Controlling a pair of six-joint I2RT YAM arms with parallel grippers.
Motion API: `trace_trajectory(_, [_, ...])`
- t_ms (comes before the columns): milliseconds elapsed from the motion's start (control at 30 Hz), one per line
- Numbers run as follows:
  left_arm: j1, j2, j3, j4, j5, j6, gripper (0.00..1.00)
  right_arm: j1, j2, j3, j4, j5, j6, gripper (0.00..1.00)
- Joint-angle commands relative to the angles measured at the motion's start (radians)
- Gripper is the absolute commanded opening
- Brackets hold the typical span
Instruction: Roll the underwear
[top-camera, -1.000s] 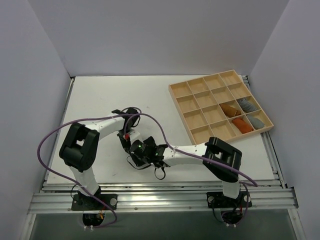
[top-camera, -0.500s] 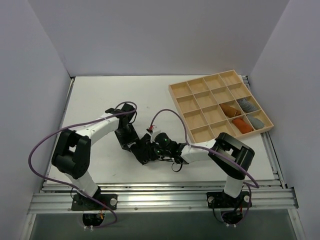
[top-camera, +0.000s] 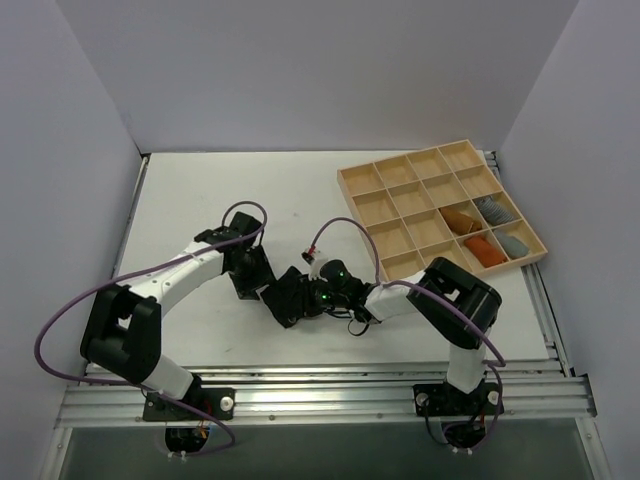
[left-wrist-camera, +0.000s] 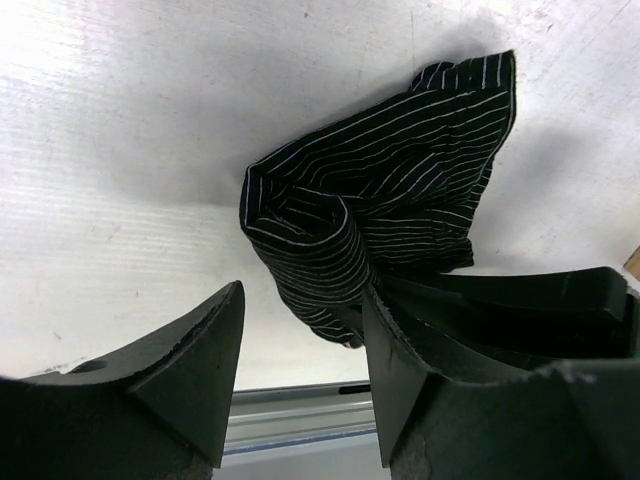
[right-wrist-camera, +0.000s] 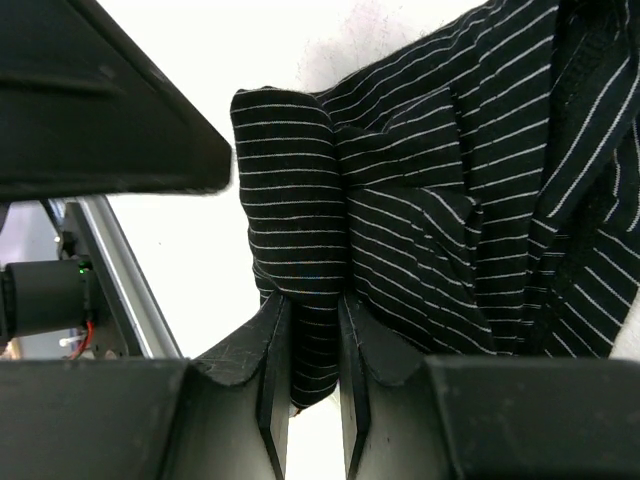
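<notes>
The underwear (left-wrist-camera: 385, 190), black with thin pale stripes, lies crumpled on the white table (left-wrist-camera: 120, 150), one end bunched into a thick fold. My right gripper (right-wrist-camera: 312, 335) is shut on that fold (right-wrist-camera: 290, 190), with striped cloth filling the narrow gap between its fingers. My left gripper (left-wrist-camera: 303, 345) stands open just short of the same fold, not touching the cloth. Its right finger (left-wrist-camera: 400, 370) rests beside the body of the right gripper (left-wrist-camera: 520, 310). In the top view both grippers (top-camera: 285, 298) meet near the table's front middle, and the black cloth is hard to pick out there.
A wooden tray (top-camera: 400, 170) of square compartments sits at the right rear, with orange rolls (top-camera: 460, 218) and grey rolls (top-camera: 492, 208) in its right-hand cells. The table's metal front rail (left-wrist-camera: 300, 410) runs close in front of the grippers. Purple cables (top-camera: 240, 215) loop over both arms.
The left gripper has opened and let go of the cloth. The right gripper has closed on the fold and drawn back to the right. Both arms have shifted.
</notes>
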Motion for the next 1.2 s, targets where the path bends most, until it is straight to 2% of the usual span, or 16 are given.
trace_trajectory(0, [0.000, 0.014, -0.027, 0.114, 0.033, 0.048, 0.58, -0.008, 0.083, -0.046, -0.169, 0.025, -0.017, 0.00])
trace_trajectory(133, [-0.002, 0.030, -0.072, 0.180, 0.036, 0.051, 0.60, -0.008, 0.096, -0.045, -0.157, 0.021, -0.005, 0.00])
trace_trajectory(300, [-0.010, 0.122, -0.090, 0.230, 0.025, 0.057, 0.59, -0.008, 0.088, -0.026, -0.170, 0.022, 0.006, 0.00])
trace_trajectory(367, [-0.010, 0.160, -0.095, 0.243, 0.025, 0.063, 0.48, -0.008, 0.077, -0.013, -0.231, 0.039, -0.003, 0.01])
trace_trajectory(400, [-0.010, 0.169, -0.098, 0.249, 0.025, 0.063, 0.42, -0.007, 0.056, 0.007, -0.265, 0.057, -0.011, 0.05])
trace_trajectory(433, [-0.010, 0.180, -0.095, 0.244, 0.028, 0.062, 0.31, -0.005, 0.042, 0.016, -0.297, 0.091, -0.028, 0.09])
trace_trajectory(467, [-0.010, 0.192, -0.092, 0.246, 0.033, 0.066, 0.27, -0.007, 0.024, 0.024, -0.352, 0.105, -0.034, 0.16])
trace_trajectory(600, [-0.010, 0.217, -0.058, 0.200, 0.039, 0.084, 0.15, 0.004, -0.114, 0.104, -0.504, 0.214, -0.079, 0.39])
trace_trajectory(700, [-0.011, 0.237, -0.008, 0.125, 0.042, 0.097, 0.08, 0.056, -0.180, 0.164, -0.621, 0.326, -0.144, 0.45])
trace_trajectory(967, [-0.020, 0.277, 0.071, -0.073, 0.011, 0.072, 0.06, 0.237, -0.187, 0.329, -0.752, 0.562, -0.266, 0.54])
trace_trajectory(1167, [-0.028, 0.297, 0.092, -0.124, 0.008, 0.049, 0.05, 0.332, -0.110, 0.408, -0.775, 0.683, -0.350, 0.57])
